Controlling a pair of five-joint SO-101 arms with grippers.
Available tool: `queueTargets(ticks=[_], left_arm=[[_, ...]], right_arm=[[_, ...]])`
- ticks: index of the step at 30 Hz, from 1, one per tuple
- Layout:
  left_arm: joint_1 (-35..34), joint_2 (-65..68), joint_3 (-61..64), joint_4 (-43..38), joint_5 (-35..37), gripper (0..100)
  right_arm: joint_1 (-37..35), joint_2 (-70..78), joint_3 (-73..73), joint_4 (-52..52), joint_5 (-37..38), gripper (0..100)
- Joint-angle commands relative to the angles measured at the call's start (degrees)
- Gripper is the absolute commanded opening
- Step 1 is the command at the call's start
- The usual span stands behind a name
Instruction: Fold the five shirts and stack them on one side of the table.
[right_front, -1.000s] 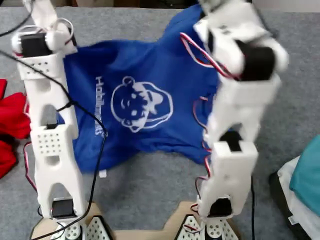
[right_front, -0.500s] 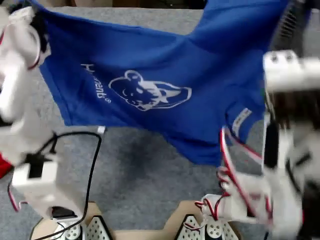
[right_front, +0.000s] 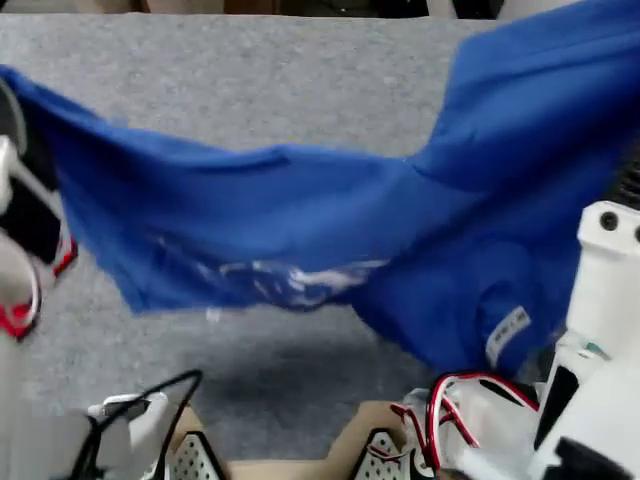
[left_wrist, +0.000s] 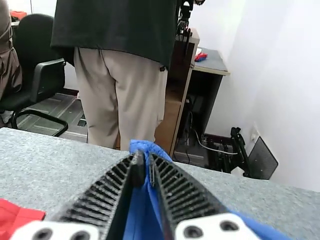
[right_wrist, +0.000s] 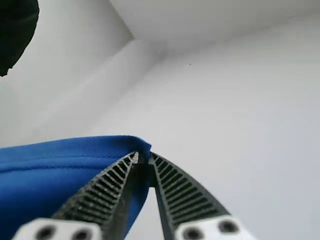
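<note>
A blue shirt with a white print hangs stretched in the air across the table, its lower hem drooping toward the near side. My left gripper is shut on one blue edge of it, at the left of the high view. My right gripper is shut on another edge of the blue shirt, raised high at the right. A white label shows on the hanging fabric near the right arm.
The grey table lies under the lifted shirt. A bit of red cloth lies on the table in the left wrist view. A person stands beyond the table's far edge.
Both arms have lifted the blue shirt off the table and raised it higher, pulling it toward the near side. The printed front has tipped away so the print is nearly edge-on.
</note>
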Motion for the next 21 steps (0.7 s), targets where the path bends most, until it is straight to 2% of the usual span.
queueTargets(ticks=[1,6,14,21], left_arm=[[0.0,-4.4,2.8,0.3,-1.8,2],[0.0,-7.5,3.3,0.2,-2.0,2],[0.4,-8.0,4.3,0.4,-1.7,2],[0.4,-8.1,20.0,0.0,-1.7,2]], right_arm=[[0.6,-0.2,0.3,-4.9,2.3,0.5],[0.7,-0.3,-0.1,-8.1,2.2,0.5],[0.7,-6.9,7.4,-2.8,-1.5,0.5],[0.7,-10.5,25.7,0.0,-4.8,0.5]])
